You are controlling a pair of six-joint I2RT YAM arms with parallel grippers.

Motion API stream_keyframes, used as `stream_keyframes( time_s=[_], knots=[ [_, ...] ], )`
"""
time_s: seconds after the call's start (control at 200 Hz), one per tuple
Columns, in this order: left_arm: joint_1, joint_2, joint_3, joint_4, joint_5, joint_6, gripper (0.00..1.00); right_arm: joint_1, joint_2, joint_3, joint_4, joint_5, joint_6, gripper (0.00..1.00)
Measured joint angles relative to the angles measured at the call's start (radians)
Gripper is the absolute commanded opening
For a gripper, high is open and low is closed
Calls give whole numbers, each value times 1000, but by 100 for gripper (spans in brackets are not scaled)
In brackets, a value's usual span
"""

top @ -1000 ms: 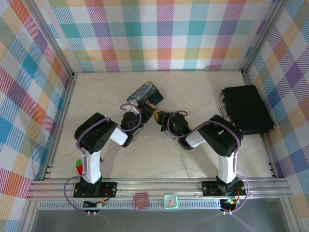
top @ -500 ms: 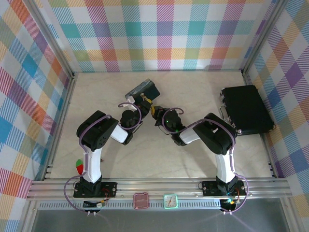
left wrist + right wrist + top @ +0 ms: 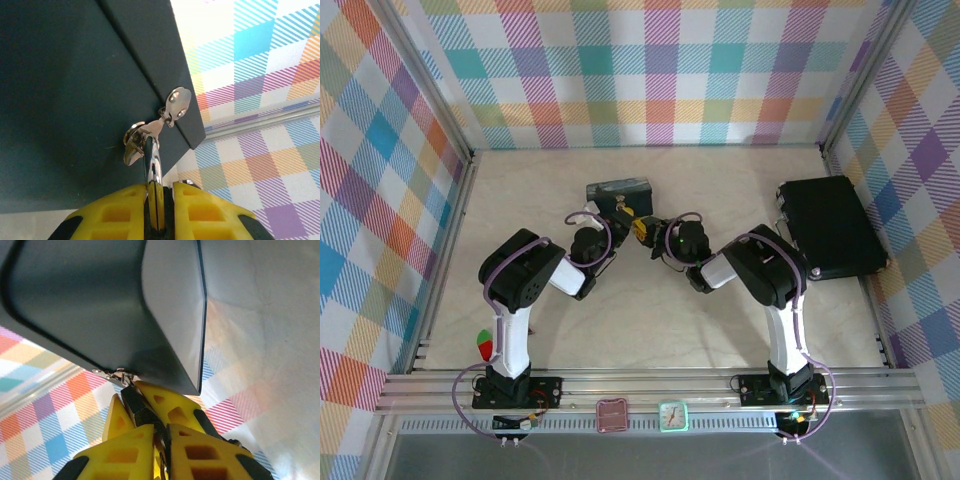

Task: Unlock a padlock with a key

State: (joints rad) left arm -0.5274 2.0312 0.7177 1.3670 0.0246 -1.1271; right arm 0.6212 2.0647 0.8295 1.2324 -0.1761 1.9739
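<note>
The left gripper is pinching the padlock between nearly touching fingers, its silvery shackle resting against the dark tin. The tin is lying midway across the table, towards the far edge. The right gripper is meeting it there - fingers close together around a dark narrow piece, seemingly the key, though a firm grip cannot be told.

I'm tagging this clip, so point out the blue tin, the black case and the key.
blue tin [image 3: 625,188]: top external view, its upper face.
black case [image 3: 832,228]: top external view, middle of its lid.
key [image 3: 152,161]: right wrist view, the narrow piece between the near fingers.
</note>
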Motion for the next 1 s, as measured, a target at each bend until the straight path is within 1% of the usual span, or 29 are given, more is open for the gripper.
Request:
stream_keyframes(
  time_s=[0.155, 0.285, 0.39, 0.52, 0.605, 0.695, 0.795, 0.885, 0.92, 0.94, 0.945, 1.0],
  knots=[
    [-1, 0, -11, -17, 50, -33, 0, -8, 0, -36, 17, -57, -108, 29],
    [-9, -19, -26, -94, 82, -29, 0, -15, -11, -98, 22, -80, -211, 33],
    [-15, -42, -34, -170, 100, -22, 0, -28, -84, -152, -54, -107, -345, 37],
    [-15, -70, -37, -249, 117, -8, 0, -65, -245, -159, -279, -145, -568, 42],
    [-16, -85, -37, -297, 126, 0, 0, -81, -364, -125, -513, -148, -749, 45],
    [-23, -104, -37, -367, 134, 23, 0, -88, -449, -71, -732, -131, -923, 47],
    [-43, -130, -37, -463, 136, 53, 15, -88, -520, -28, -939, -93, -1091, 48],
    [-57, -152, -36, -524, 137, 74, 29, -88, -559, -3, -1083, -55, -1200, 48],
    [-60, -161, -36, -542, 139, 81, 39, -88, -570, 5, -1133, -40, -1236, 49],
    [-61, -165, -36, -551, 141, 88, 43, -88, -576, 9, -1155, -33, -1255, 49],
    [-61, -166, -36, -554, 139, 84, 46, -88, -577, 10, -1163, -30, -1260, 49],
    [-60, -180, -36, -580, 139, 100, 53, -88, -587, 19, -1217, -10, -1304, 49]
  ],
)
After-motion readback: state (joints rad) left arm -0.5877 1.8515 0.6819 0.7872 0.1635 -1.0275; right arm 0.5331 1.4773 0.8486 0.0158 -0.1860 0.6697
